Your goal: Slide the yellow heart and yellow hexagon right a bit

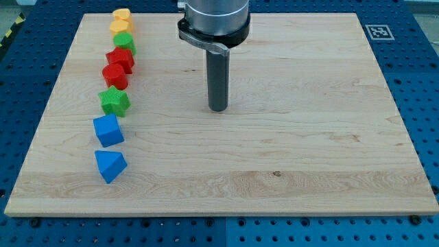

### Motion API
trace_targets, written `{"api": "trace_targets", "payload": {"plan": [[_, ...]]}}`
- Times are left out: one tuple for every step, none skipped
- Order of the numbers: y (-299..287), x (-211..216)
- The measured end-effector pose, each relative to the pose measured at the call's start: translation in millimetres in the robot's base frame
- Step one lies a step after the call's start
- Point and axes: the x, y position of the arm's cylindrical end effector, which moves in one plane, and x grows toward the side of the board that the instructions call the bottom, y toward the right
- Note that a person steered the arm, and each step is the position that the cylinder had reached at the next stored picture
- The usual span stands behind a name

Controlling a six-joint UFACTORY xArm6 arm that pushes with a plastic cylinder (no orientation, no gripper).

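The yellow heart [122,15] sits at the top of a column of blocks along the board's left side. The yellow hexagon [121,28] lies just below it, touching it. My tip [217,108] rests on the board near the middle, well to the right of the column and lower than both yellow blocks. It touches no block.
Below the yellow blocks the column runs down: a green block [125,44], a red block [121,60], a red circle [114,75], a green star [114,101], a blue cube [108,130], a blue triangle [110,165]. The wooden board [288,158] lies on a blue pegboard table.
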Motion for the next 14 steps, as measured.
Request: {"api": "trace_targets", "payload": {"plan": [[0.0,-0.3],[0.0,-33.4],[-1.3,-93.1],[-6.2,-153.0],[-9.1,-168.9],[-22.5,-183.5],[-59.0,-226.9],[-67.3,-240.5],[-80.1,-247.3],[-94.6,-254.1],[-95.8,-253.3],[-99.1,-253.2],[-113.2,-253.9],[-128.8,-254.1]]}}
